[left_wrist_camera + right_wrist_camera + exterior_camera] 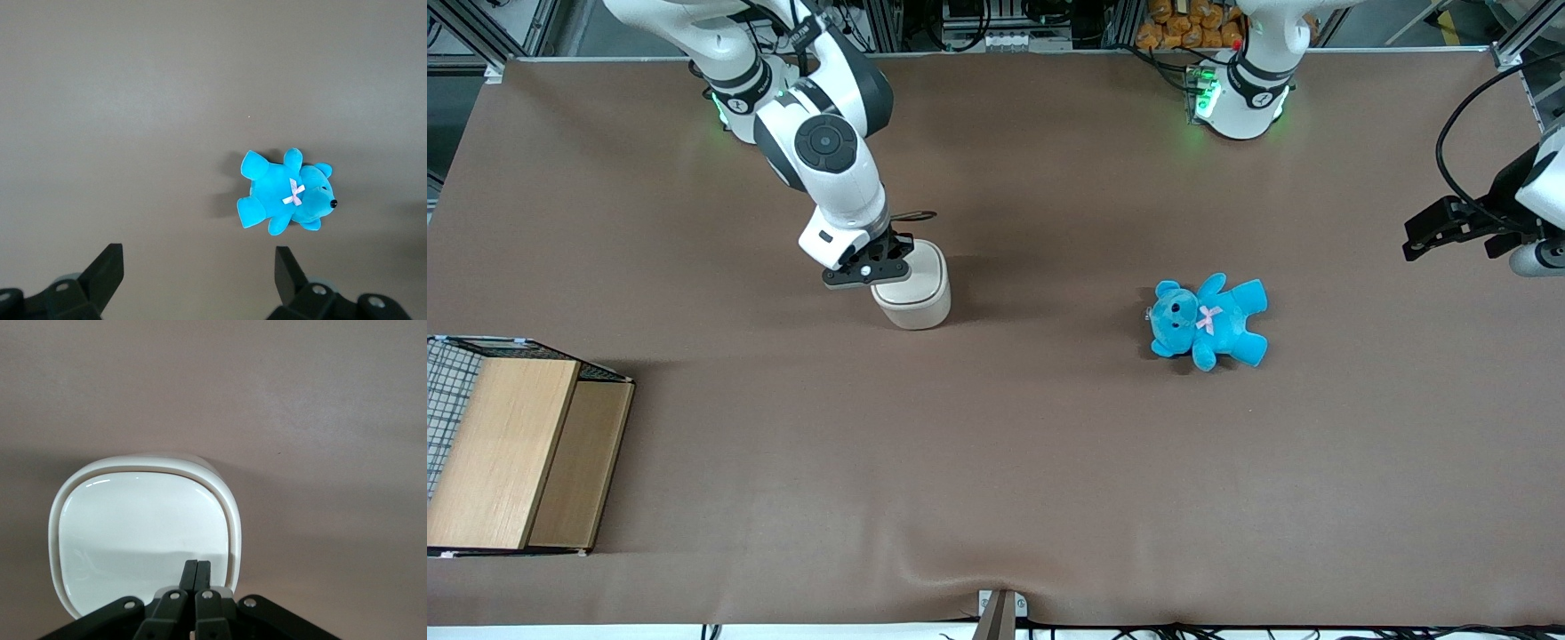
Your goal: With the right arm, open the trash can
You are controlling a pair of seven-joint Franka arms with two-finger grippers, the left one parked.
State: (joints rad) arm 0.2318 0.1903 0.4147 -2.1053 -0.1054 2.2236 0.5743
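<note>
The trash can (914, 289) is a small cream-white bin standing on the brown table, its flat lid (140, 533) down and closed. My right arm (827, 151) reaches down over it. My gripper (885, 267) is shut with nothing between the fingers; the two black fingers (197, 573) are pressed together and sit on or just above the lid near its edge. I cannot tell whether they touch the lid.
A blue teddy (1208, 322) lies on the table toward the parked arm's end; it also shows in the left wrist view (285, 195). A wooden box (516, 449) with a wire mesh side stands at the working arm's end, nearer the front camera.
</note>
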